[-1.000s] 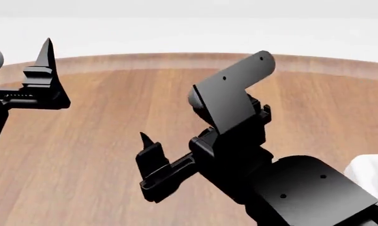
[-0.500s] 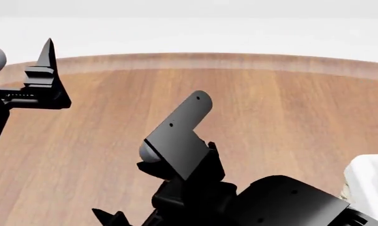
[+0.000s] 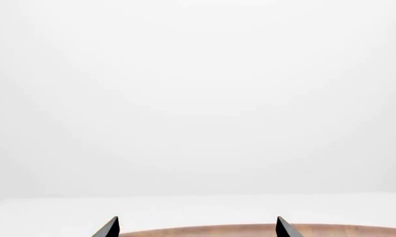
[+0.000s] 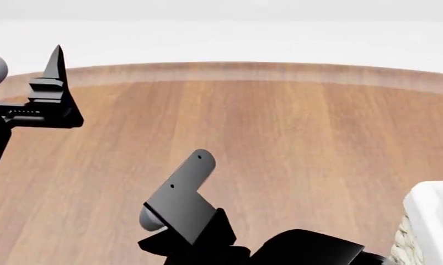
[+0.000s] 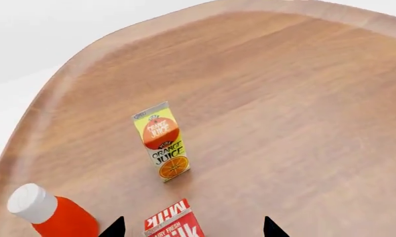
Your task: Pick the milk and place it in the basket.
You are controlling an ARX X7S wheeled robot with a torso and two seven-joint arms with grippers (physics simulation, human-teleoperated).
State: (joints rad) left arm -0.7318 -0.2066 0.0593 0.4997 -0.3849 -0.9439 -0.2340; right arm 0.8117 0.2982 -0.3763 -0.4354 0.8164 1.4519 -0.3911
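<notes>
The milk [image 5: 174,223], a carton with a red top and white lettering, stands on the wooden table [image 5: 303,108] in the right wrist view, cut off by the frame edge. My right gripper [image 5: 192,228] is open, with the milk's top between its two black fingertips [image 5: 115,228]. In the head view only the right arm's black links [image 4: 181,207] show, low in the frame; the milk is hidden there. The basket [image 4: 430,223] shows as a white liner corner over wicker at the right edge. My left gripper [image 4: 55,69] is raised at the left, open and empty.
An orange-yellow juice carton [image 5: 162,141] stands just beyond the milk. A red bottle with a white cap [image 5: 50,212] stands beside the milk. The table's curved far edge [image 4: 243,69] runs across the head view.
My right arm has swung down and toward the near left, and its gripper has dropped out of the head view. The left arm has not moved.
</notes>
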